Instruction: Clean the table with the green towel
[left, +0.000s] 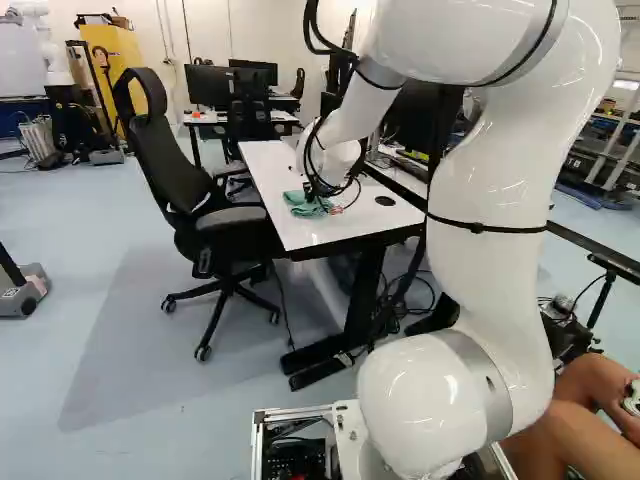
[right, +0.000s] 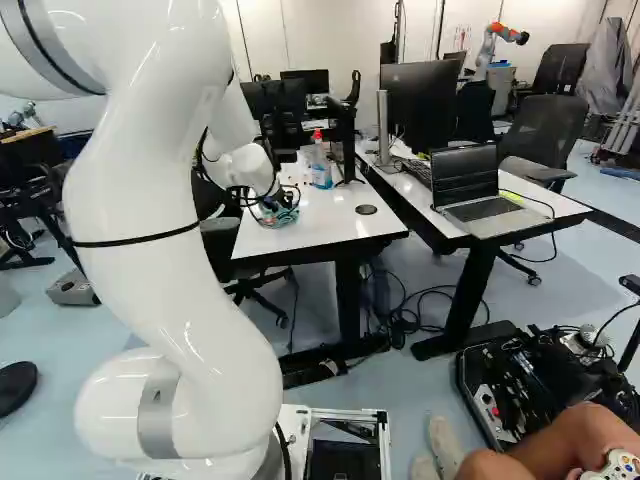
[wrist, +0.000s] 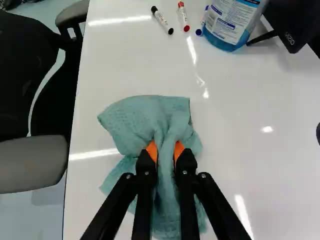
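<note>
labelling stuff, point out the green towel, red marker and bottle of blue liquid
green towel (wrist: 130, 120): wrist view, on its spread cloth
red marker (wrist: 183, 16): wrist view, middle of its barrel
bottle of blue liquid (wrist: 230, 21): wrist view, its label

In the left base view's middle we see a rumpled, matt cloth towel (left: 300, 203) and a smooth, glossy table (left: 268, 165); at the right base view's left, a glossy arm (right: 165, 270); upper middle, a clear plastic bottle (right: 321, 174).
</note>
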